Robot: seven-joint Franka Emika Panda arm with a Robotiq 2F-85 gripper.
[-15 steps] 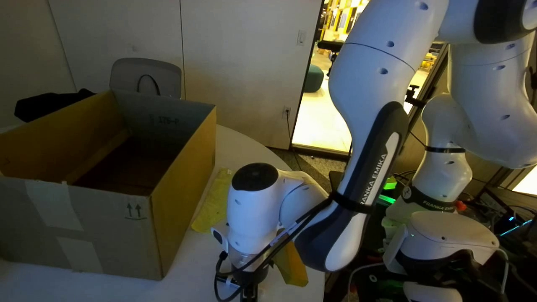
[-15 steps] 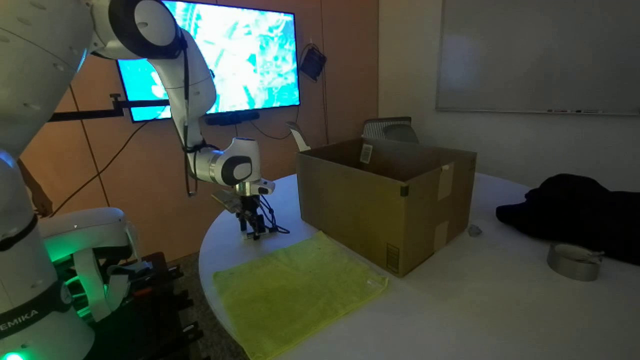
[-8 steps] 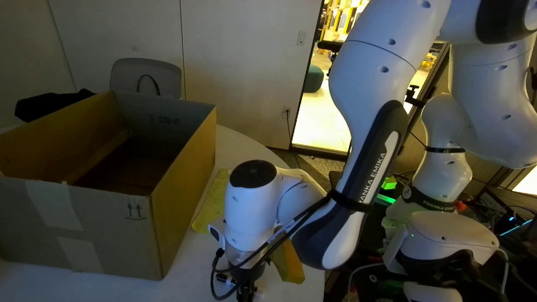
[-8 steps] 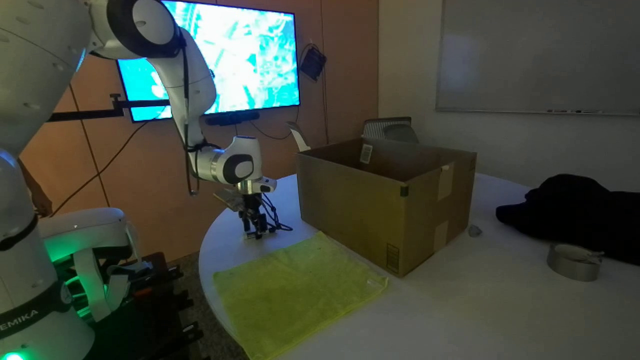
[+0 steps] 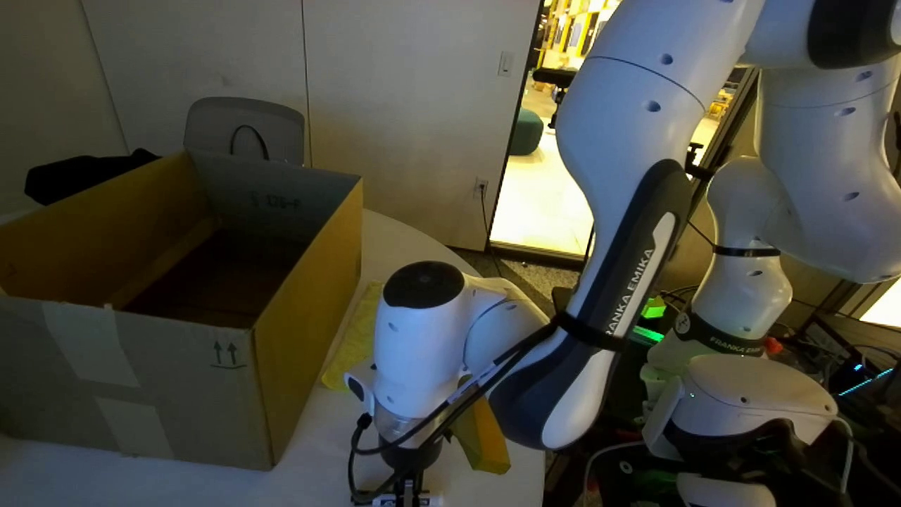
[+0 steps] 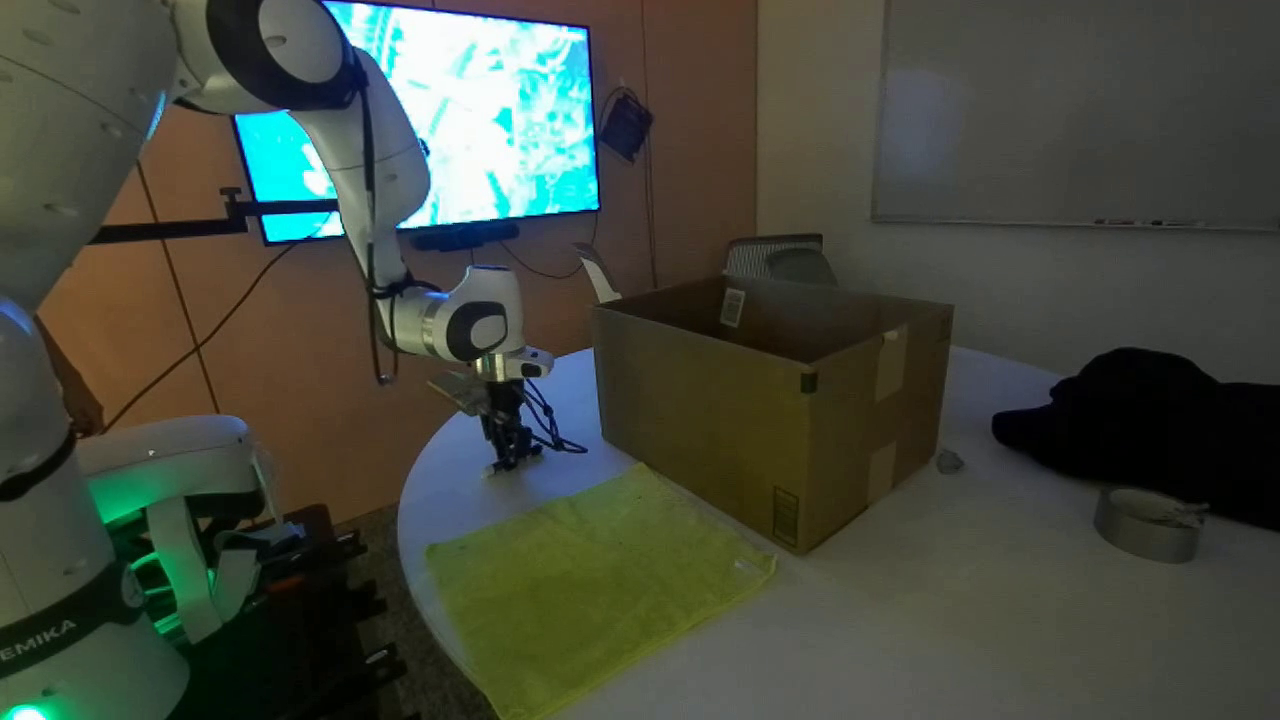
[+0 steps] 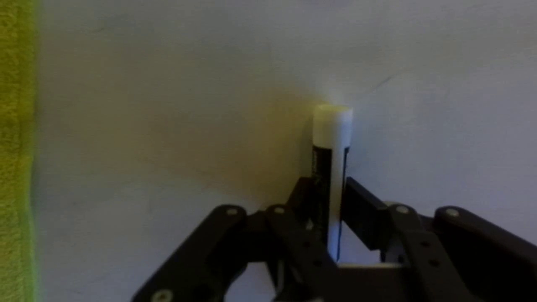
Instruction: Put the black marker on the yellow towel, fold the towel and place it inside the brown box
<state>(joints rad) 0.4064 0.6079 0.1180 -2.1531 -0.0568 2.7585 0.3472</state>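
At about four o'clock in the wrist view, the black marker [image 7: 329,167] has its white end toward twelve, a dark panel and a pale stripe running down its barrel. The gripper [image 7: 327,201], filling that view from four to seven o'clock, is clenched on it, with fingers [image 7: 363,214] against its three o'clock and nine o'clock sides. Whether the marker touches the table [image 7: 168,84] or is held just above it, I cannot tell. Along the nine o'clock edge runs a strip of the yellow towel [image 7: 14,151], apart from the marker.

In an exterior view, the towel [image 6: 600,590] is spread unfolded on the white table, at five o'clock from the gripper. The brown box [image 6: 700,420] stands at three o'clock from the gripper, its top uncovered and its lower edge just beside the towel; I cannot tell if they touch. Between three and four o'clock of the box is a small grey lump [image 6: 948,462]. Farther out, at three, sits a heap of dark cloth [image 6: 1150,430], with a roll of tape [image 6: 1145,540] just beside it on its six o'clock side. A lit screen [image 6: 510,110] shows at twelve o'clock from the gripper and a whiteboard [image 6: 1080,110] at two.

In an exterior view, a grey chair [image 5: 218,127] shows past the box, toward one o'clock.
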